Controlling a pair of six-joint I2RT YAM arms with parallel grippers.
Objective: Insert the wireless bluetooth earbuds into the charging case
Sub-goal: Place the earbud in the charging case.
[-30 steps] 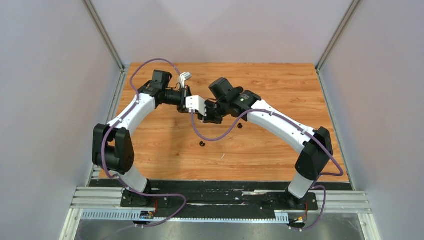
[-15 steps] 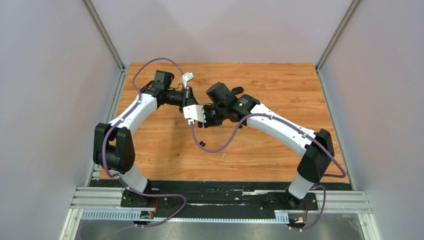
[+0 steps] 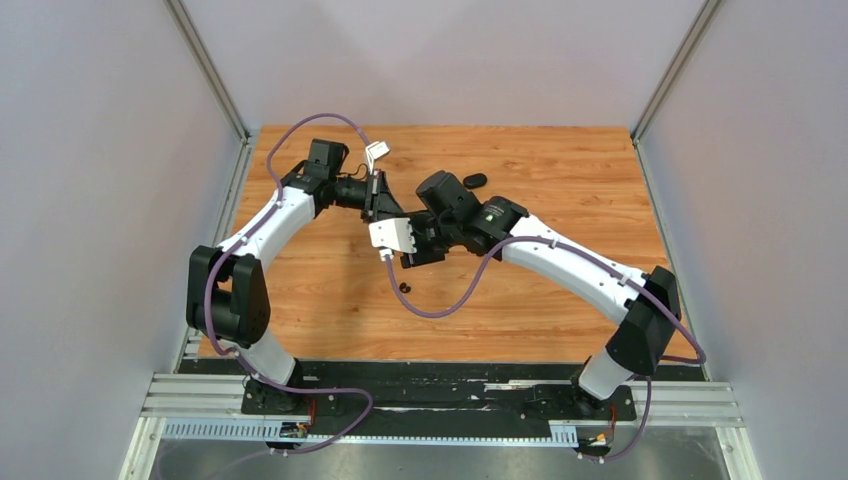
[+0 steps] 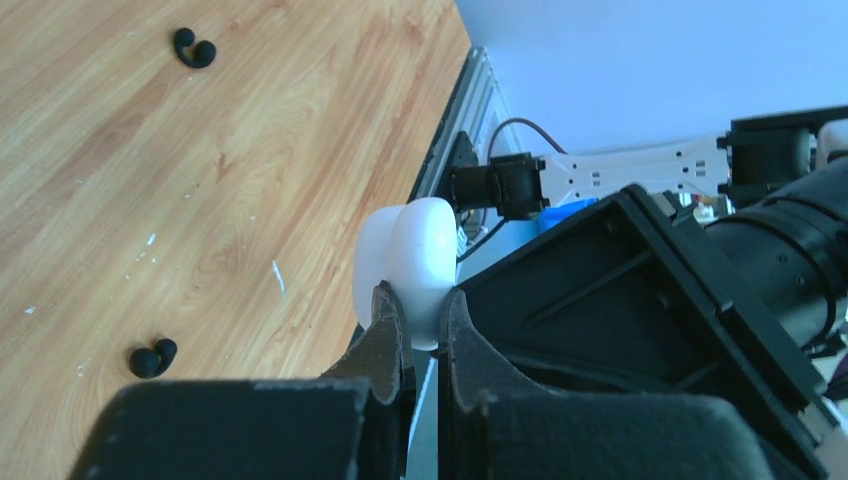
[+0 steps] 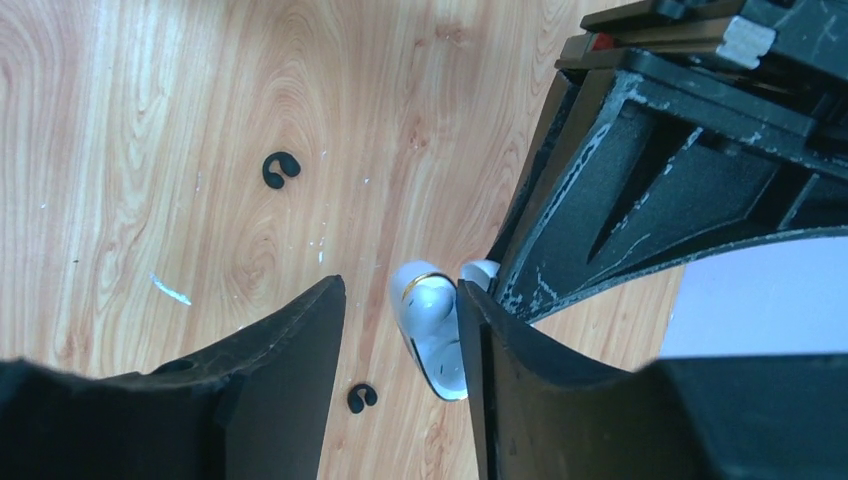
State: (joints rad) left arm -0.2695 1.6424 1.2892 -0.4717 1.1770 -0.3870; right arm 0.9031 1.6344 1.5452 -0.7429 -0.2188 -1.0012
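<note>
Overhead view of a wooden tabletop (image 3: pixel 560 170) with two robot arms bent inward, their ends meeting above its far half, somewhat nearer the left edge than the right. The left gripper (image 4: pixel 420 300) has its jaws pinching a white charging case (image 4: pixel 415 250), a smooth rounded shell held up off the wood. The right gripper (image 5: pixel 400 290) has its jaws spread wide on either side of that same case, which shows a thin gold rim and sits close against one finger; whether it touches cannot be told. On the bare wood below, one black earbud (image 4: pixel 193 47) lies apart from another black earbud (image 4: pixel 152 358). A dark oval object (image 3: pixel 475 180) rests near the far edge, just beyond the right arm's wrist.
</note>
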